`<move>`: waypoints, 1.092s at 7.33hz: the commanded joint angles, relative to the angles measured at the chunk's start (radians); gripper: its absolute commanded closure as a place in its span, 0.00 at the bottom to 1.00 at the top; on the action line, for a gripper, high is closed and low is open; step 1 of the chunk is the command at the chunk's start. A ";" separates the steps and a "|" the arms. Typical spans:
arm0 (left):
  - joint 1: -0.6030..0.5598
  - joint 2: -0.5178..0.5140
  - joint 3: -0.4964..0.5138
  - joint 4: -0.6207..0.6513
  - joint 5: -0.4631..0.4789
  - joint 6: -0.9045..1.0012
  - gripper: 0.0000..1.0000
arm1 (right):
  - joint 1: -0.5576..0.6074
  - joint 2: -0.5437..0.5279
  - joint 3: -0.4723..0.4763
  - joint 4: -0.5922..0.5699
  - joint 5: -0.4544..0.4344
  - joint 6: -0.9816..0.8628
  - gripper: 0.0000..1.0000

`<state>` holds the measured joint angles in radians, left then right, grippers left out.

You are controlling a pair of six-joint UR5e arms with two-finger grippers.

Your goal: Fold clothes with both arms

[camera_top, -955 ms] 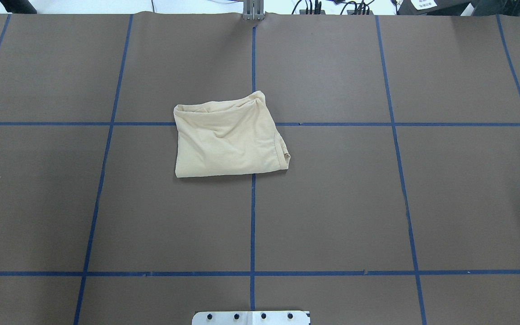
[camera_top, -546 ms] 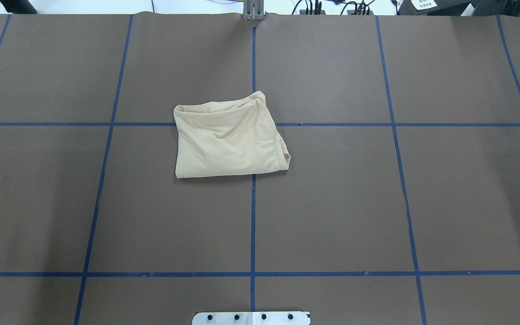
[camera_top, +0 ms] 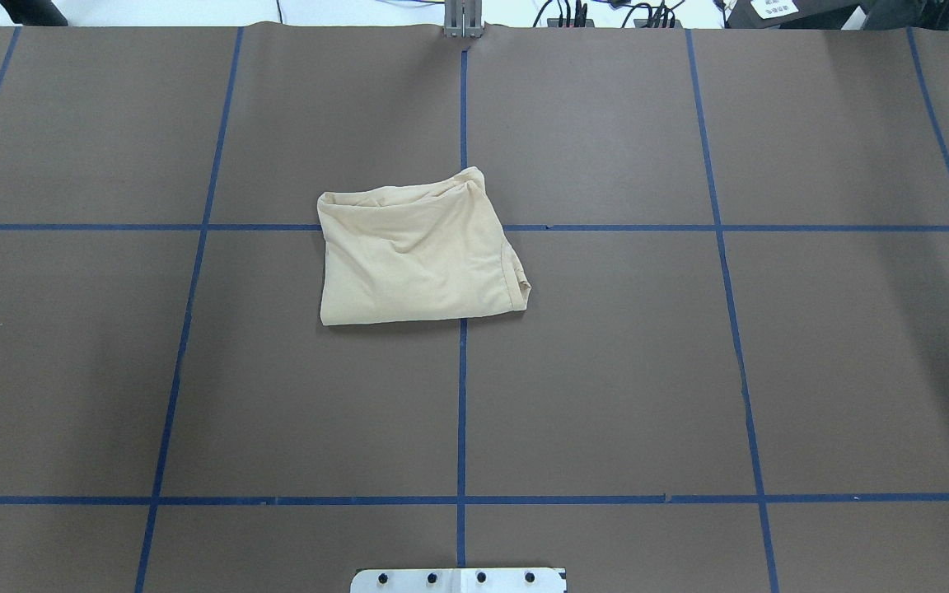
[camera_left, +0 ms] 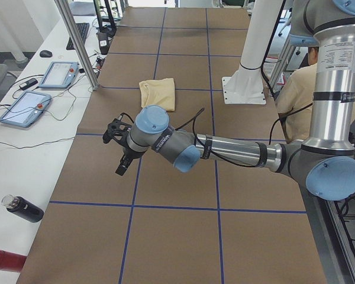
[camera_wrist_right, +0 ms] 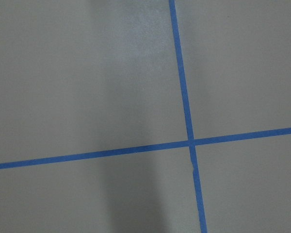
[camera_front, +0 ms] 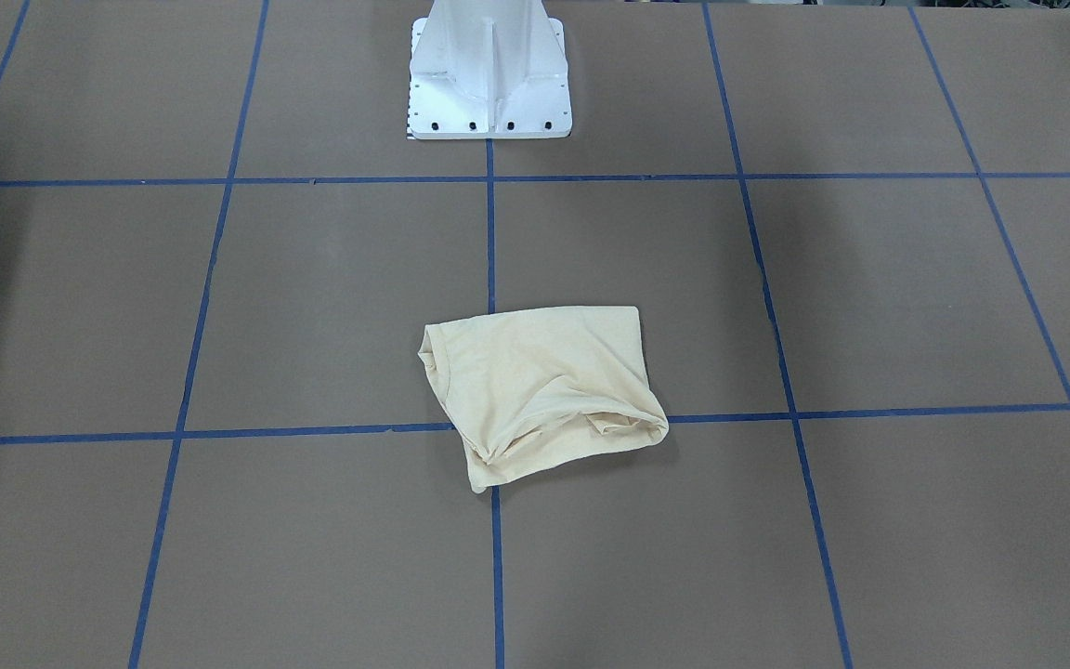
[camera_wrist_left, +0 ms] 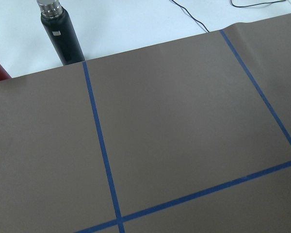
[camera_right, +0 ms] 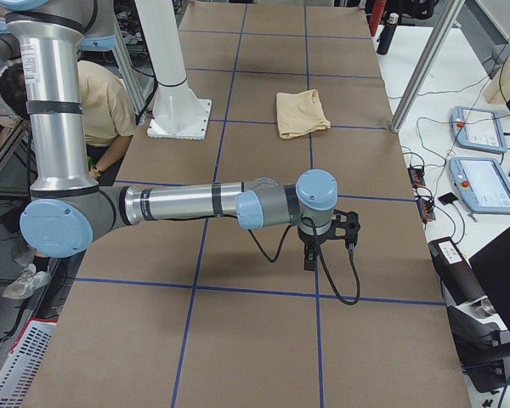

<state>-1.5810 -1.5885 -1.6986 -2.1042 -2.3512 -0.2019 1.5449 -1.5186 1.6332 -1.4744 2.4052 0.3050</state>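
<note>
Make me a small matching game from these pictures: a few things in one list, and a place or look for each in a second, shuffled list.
Things:
1. shirt
2. white base
3. bottle
4. tablets

Descriptions:
A. black, with a silver cap
B. folded, lying across blue tape
C. standing on the brown table, bolts along its plate
D. on the white side bench, cables attached

Pairs: 1-B, 2-C, 3-A, 4-D.

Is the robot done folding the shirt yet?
Looks nearly done: the shirt lies folded into a small, slightly rumpled square in the middle of the table. Nothing is in hand: the left end effector and right end effector hang over bare table away from it, with no cloth. Left, maybe: smoothing the puckered far edge.
</note>
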 commanded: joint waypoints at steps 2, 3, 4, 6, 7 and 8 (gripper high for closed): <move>0.013 0.226 -0.211 0.009 0.001 0.018 0.00 | -0.005 -0.232 0.225 0.011 0.003 0.019 0.00; 0.016 0.296 -0.255 -0.022 0.001 0.107 0.00 | -0.005 -0.274 0.259 0.011 0.003 0.038 0.00; 0.016 0.301 -0.242 -0.026 0.009 0.128 0.00 | -0.006 -0.266 0.251 0.006 -0.003 0.039 0.00; 0.019 0.161 -0.115 -0.020 0.004 0.118 0.00 | -0.020 -0.075 0.089 -0.001 -0.003 0.039 0.00; 0.019 0.084 -0.046 -0.019 0.004 0.118 0.00 | -0.020 0.020 -0.008 -0.001 -0.003 0.039 0.00; 0.019 0.076 -0.041 -0.017 0.004 0.116 0.00 | -0.019 0.018 -0.009 0.003 0.000 0.039 0.00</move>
